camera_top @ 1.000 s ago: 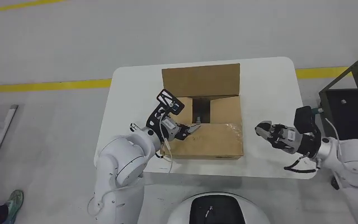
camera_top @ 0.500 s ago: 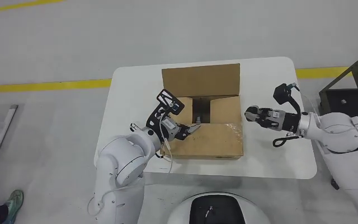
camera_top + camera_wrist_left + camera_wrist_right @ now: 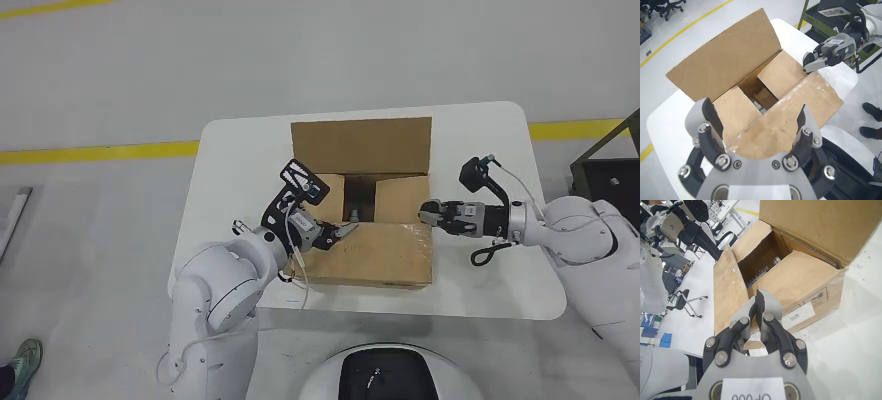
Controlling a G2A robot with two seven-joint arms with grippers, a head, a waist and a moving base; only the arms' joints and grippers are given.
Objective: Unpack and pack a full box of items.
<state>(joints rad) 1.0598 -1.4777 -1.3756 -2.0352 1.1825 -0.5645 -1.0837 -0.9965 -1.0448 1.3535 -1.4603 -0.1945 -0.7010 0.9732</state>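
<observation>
A brown cardboard box (image 3: 380, 255) stands mid-table with its far flap (image 3: 360, 145) raised and its taped near flap (image 3: 791, 106) folded over the top. Through the gap between the two inner flaps, small items (image 3: 761, 108) (image 3: 761, 273) show inside. My left gripper (image 3: 335, 232) (image 3: 758, 121) is open at the near flap's left corner, one finger on each side of that flap's end. My right gripper (image 3: 428, 213) (image 3: 759, 302) is shut with nothing between its fingers. Its tip (image 3: 810, 63) rests against the box's right top edge, where the near flap meets the right inner flap.
The white table (image 3: 480, 140) has bare surface to the right of and behind the box. A dark green cart (image 3: 605, 180) (image 3: 810, 15) stands off the table's right side. A yellow line runs across the floor behind.
My right arm has swung left from near the table's right edge to the box's right side, with its gripper staying shut. The left arm has kept still.
</observation>
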